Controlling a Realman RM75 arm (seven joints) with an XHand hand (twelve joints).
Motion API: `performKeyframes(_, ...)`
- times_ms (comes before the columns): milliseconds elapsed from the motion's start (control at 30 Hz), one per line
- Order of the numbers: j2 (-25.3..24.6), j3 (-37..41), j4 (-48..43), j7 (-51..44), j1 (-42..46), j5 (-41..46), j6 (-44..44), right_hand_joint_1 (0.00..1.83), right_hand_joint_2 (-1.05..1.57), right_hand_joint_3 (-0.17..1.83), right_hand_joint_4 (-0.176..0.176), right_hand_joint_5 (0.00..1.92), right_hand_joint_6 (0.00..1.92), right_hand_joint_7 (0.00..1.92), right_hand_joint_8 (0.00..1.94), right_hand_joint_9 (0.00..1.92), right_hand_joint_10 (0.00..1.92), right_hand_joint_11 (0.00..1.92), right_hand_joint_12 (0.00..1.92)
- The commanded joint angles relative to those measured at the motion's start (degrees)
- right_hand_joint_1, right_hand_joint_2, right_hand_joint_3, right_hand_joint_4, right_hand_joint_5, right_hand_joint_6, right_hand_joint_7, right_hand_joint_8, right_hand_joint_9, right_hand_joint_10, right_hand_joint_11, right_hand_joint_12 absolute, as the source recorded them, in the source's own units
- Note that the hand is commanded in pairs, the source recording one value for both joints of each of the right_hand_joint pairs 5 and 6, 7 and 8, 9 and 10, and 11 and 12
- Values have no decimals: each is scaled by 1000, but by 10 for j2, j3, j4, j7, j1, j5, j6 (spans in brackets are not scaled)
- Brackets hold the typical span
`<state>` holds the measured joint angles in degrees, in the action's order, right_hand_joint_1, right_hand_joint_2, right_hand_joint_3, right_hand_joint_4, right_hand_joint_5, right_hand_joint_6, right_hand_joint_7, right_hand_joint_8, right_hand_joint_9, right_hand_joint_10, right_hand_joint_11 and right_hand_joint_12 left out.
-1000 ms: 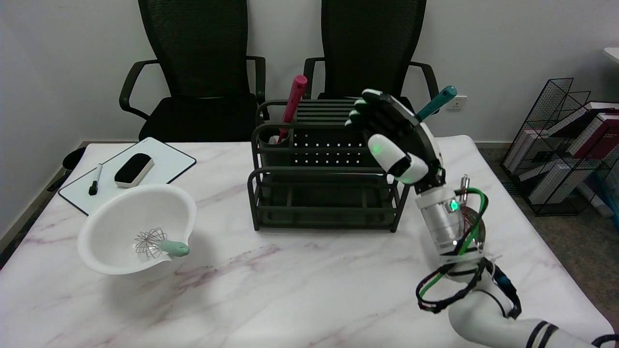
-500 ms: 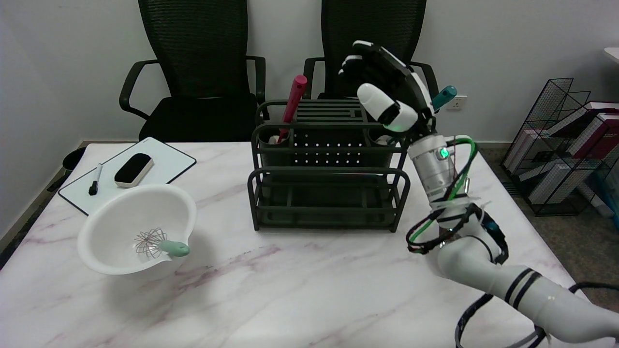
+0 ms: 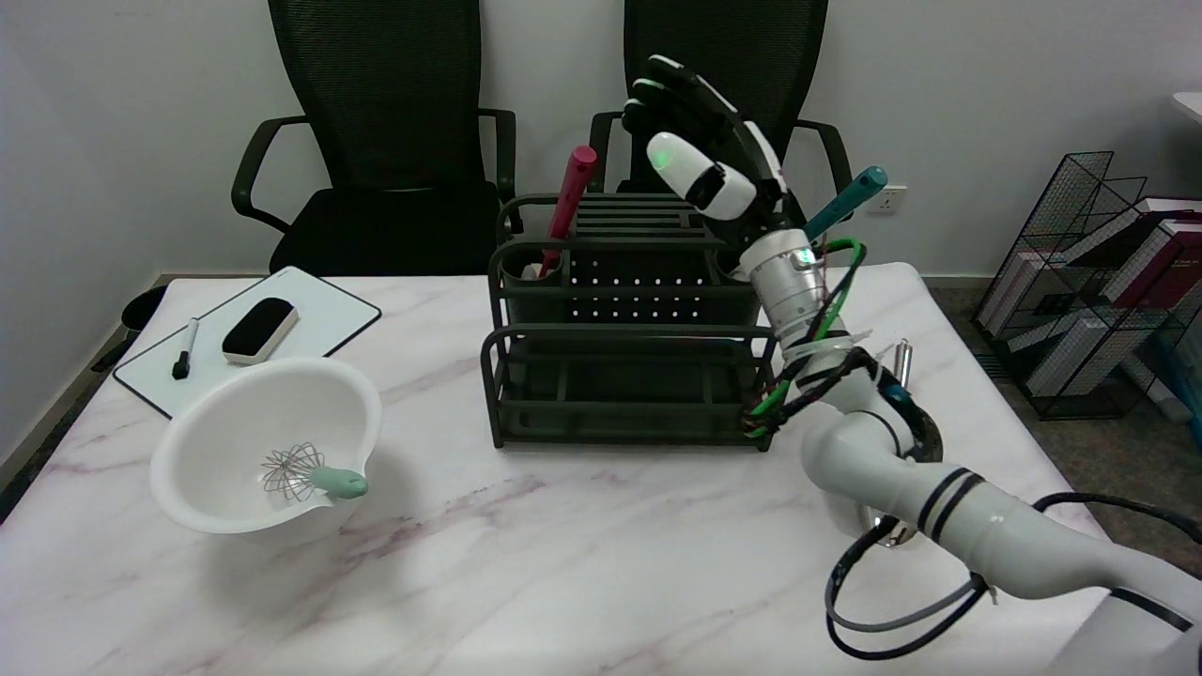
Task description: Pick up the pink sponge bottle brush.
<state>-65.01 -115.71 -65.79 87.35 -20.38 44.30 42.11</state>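
- Right now you are in the approach step: your right hand (image 3: 700, 141) hangs in the air above the back of the dark dish rack (image 3: 634, 329), holding nothing, fingers spread apart and pointing up and to the left.
- Nothing touches the pink sponge bottle brush (image 3: 567, 211); it stands well to the left of your hand, with the rack's slatted top between them.
- The brush sits in the round utensil cup (image 3: 532, 272) at the rack's left rear corner, handle up and leaning slightly to the right, its tip rising above the rack's top rail.
- You see mostly a straight pink handle with a rounded end; a pale patch inside the cup is probably the sponge head, but it is too hidden to say for sure.
- Next, I judge, you need to carry the hand left across the rack top, bring it beside the upper handle, and close the fingers around the part that clears the rail.
- Then lift roughly along the handle's lean, so the sponge head slides out of the cup rather than catching on its rim.
- Mind the teal-handled brush (image 3: 845, 202) in the right-hand corner, just behind your wrist; it is not your target.
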Motion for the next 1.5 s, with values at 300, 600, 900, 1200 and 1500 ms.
performKeyframes(300,-125,-72,131,-5,-140,33,-47,1106,136,1131,0,495,495,533,533,580,580,497,497)
performKeyframes(600,-77,-49,12,-81,-80,36,-102,1078,314,1168,0,433,433,542,542,522,522,317,317)
performKeyframes(900,-102,-47,17,-104,-60,50,-107,1063,319,1194,0,356,356,499,499,473,473,254,254)
performKeyframes(1200,-138,-49,69,-104,-74,50,-104,1074,310,1197,0,331,331,459,459,395,395,148,148)
performKeyframes(1500,-143,-61,75,-104,-87,50,-102,1085,290,1209,0,300,300,433,433,375,375,138,138)
